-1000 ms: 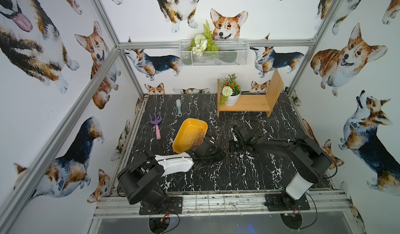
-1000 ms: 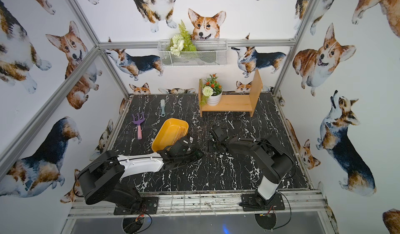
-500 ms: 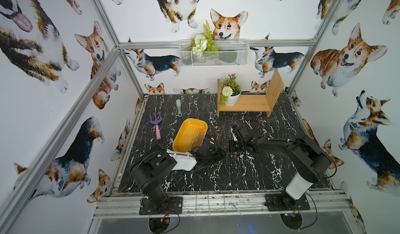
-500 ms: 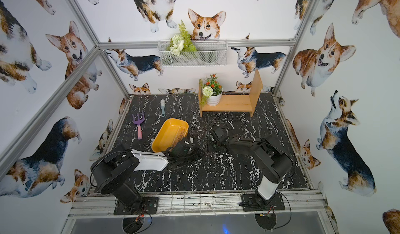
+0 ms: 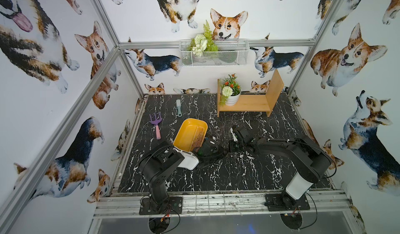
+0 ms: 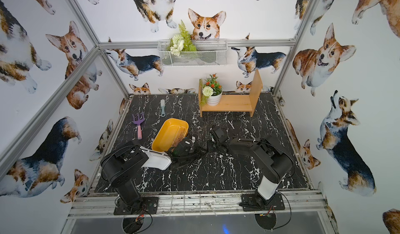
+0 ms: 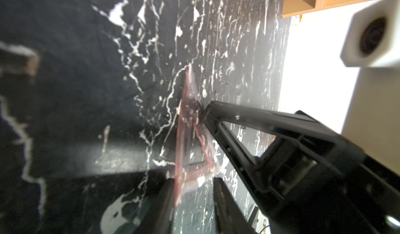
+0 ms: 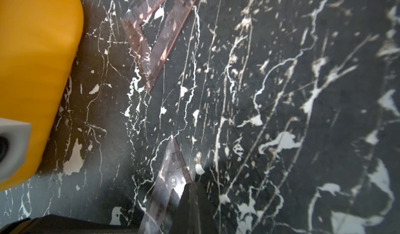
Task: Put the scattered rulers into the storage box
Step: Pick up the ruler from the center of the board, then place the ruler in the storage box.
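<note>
A clear, red-edged triangular ruler [image 7: 190, 135] stands tilted on the black marble table, just right of the yellow storage box [image 5: 188, 133]. Its lower corner sits between the fingers of my left gripper [image 7: 193, 181], against one finger, with a gap to the other. My right gripper [image 8: 192, 187] is shut, and its tip rests against the same ruler [image 8: 171, 178]. In both top views the two grippers meet at the table's middle: left gripper [image 5: 219, 151], right gripper [image 5: 232, 146]. A second triangular ruler [image 8: 151, 38] lies flat beyond. Straight rulers [image 5: 198, 136] lie inside the box.
A purple toy fork [image 5: 157, 124] and a pale blue brush [image 5: 178, 107] lie at the back left. A wooden shelf [image 5: 249, 103] with a flower pot [image 5: 231, 96] stands at the back right. A white wire basket [image 5: 213, 53] hangs on the rear wall.
The left arm's elbow has swung in towards the table while its gripper stayed beside the box. Its jaws have narrowed around the ruler's corner. The right arm has not moved.
</note>
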Motion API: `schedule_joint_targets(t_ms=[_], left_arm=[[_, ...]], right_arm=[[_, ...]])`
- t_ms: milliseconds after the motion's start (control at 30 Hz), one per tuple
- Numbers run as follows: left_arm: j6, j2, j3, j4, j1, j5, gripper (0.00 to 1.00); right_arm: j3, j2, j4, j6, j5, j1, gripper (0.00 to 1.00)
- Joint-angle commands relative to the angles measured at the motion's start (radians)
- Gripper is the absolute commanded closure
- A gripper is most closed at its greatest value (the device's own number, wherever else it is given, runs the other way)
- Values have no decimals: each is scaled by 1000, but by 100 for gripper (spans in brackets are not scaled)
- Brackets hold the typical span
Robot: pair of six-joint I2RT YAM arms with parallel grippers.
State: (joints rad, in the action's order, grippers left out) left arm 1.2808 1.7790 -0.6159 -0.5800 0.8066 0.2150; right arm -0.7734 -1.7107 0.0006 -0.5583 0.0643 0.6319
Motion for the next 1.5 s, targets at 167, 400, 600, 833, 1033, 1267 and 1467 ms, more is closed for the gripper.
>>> schedule_joint_targets(t_ms=[167,400,600,833,1033,1267,1467], left_arm=[[-17,22,-18,101,-4,-7,97],[-29,-9,-17,114,-17,16,100],[-97,-95,-69,244,-29,27,100],[-332,-227,-289,592,-76,68,100],[-609,-281,-499,976,-205,107,100],[-882,-286,-642,1323,-380,60,100],[-1001,-272,-699,1457,-452,-69,100]], right_arm=[[36,-36,-471,11,39,4,95],[-32,54,-523,-1,-7,-12,77],[-155,217,-595,-7,-72,-69,45],[-264,263,-652,36,-86,-111,44],[-304,231,-631,35,-34,-111,46],[-370,162,-606,38,17,-87,48],[-450,72,-611,40,9,-25,48]])
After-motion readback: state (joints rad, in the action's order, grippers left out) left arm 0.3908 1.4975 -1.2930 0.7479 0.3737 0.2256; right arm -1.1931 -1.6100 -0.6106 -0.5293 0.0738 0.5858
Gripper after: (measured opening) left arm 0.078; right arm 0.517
